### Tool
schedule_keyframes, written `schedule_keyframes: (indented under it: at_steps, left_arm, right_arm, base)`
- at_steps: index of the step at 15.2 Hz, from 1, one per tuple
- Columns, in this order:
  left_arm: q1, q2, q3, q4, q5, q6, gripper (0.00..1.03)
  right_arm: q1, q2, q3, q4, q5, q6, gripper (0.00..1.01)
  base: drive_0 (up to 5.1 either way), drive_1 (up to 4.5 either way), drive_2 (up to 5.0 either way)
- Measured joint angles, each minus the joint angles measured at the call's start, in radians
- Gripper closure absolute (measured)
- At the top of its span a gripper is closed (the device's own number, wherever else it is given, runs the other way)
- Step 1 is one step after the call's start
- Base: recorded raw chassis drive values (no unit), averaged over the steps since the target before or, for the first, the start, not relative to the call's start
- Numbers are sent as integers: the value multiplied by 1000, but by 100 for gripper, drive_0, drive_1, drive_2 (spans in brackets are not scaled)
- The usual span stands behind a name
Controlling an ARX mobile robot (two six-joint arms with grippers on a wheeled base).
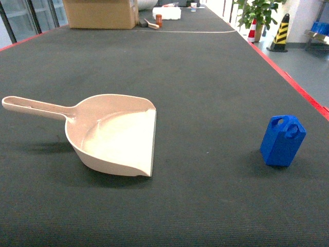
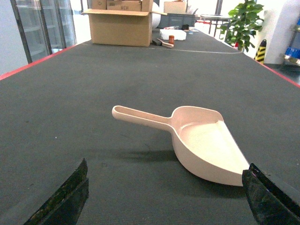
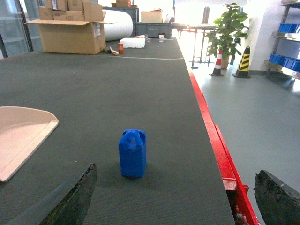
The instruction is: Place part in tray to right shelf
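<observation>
In the left wrist view the left gripper (image 2: pixel 166 199) hung low over the dark mat (image 1: pixel 205 92), its two black fingers (image 2: pixel 65 197) spread wide apart with nothing between them. The right gripper (image 3: pixel 176 199) was likewise wide open and empty, its fingers (image 3: pixel 276 197) at the bottom corners of the right wrist view. Just ahead of the left gripper lay the tray (image 1: pixel 115 136), flat on the mat, its handle pointing left and its open mouth facing right. Well apart from it, to the right and near the table's red edge (image 1: pixel 288 77), the part (image 1: pixel 282 140) stood upright on the mat, ahead of the right gripper and touching neither gripper. At the far end of the table sat a cardboard box (image 1: pixel 100 13), and beyond the red edge stood a potted plant (image 3: pixel 227 28) and a striped cone (image 3: pixel 243 59) on the floor.
</observation>
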Motion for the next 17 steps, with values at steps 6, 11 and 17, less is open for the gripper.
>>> schedule_keyframes:
  at_steps: [6,11,17]
  left_arm:
    - [0,0,0,0,0,0,5]
    - [0,0,0,0,0,0,5]
    - [0,0,0,0,0,0,5]
  right_arm:
    - [0,0,0,0,0,0,3]
    - [0,0,0,0,0,0,3]
    - [0,0,0,0,0,0,3]
  base:
    - [0,0,0]
    - [0,0,0]
    - [0,0,0]
